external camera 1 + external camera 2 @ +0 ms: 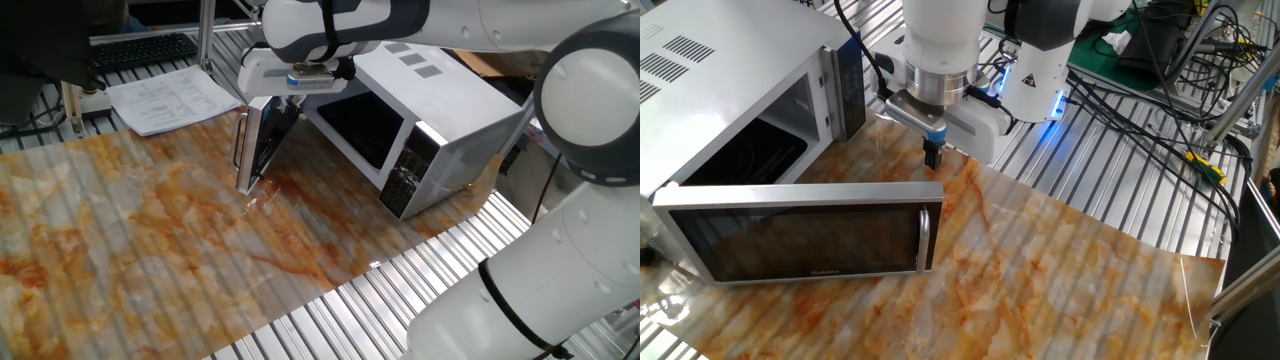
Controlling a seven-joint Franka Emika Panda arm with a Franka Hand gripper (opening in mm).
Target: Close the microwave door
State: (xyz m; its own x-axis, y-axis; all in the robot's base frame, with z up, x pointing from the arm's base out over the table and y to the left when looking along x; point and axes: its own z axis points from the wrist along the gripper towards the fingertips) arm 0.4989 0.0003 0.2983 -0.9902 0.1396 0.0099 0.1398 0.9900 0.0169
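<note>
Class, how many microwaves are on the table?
1: the microwave stands at the table's edge, its door swung wide open. None seem hidden.

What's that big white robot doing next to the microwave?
The robot arm is getting ready to shut the microwave door, which stands wide open in front of the white microwave. Its pincer hangs just behind the door's free edge, near the silver handle. It holds nothing, and I can't tell if it touches the door yet.

The microwave (700,90) — cut off left — shows its control panel.
</note>
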